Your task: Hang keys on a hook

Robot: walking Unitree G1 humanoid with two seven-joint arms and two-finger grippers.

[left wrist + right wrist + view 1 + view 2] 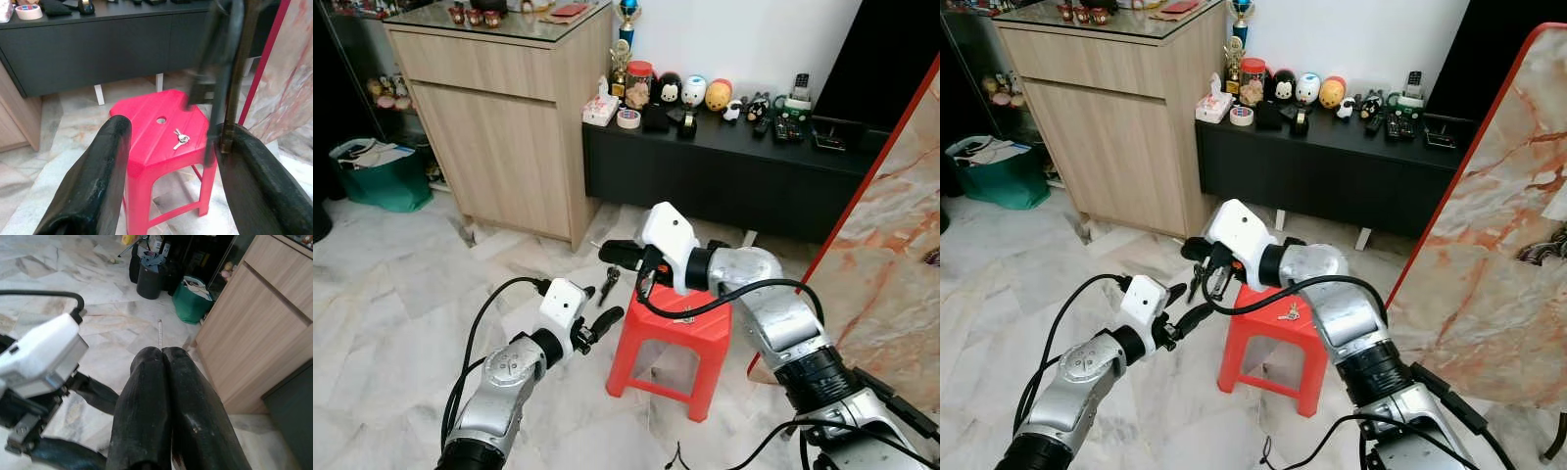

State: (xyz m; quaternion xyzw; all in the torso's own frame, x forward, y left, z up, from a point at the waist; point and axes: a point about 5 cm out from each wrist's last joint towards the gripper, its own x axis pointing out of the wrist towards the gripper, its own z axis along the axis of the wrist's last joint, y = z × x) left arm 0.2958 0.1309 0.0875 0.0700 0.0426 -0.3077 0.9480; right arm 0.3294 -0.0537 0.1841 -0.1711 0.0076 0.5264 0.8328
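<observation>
Keys: a small bunch of keys [180, 138] lies flat on the red stool [146, 161], near its centre hole, untouched.
Left gripper: the left gripper [599, 323] hovers beside the stool's edge, fingers released and spread wide, aimed at the seat.
Right gripper: the right gripper [166, 382] is clenched on a thin metal piece, poised just above the left one.
Hook: none can be made out here.
Doing it well: probably bring the spread fingers around the keys hanging from the right gripper, pinching ring rather than blades.
</observation>
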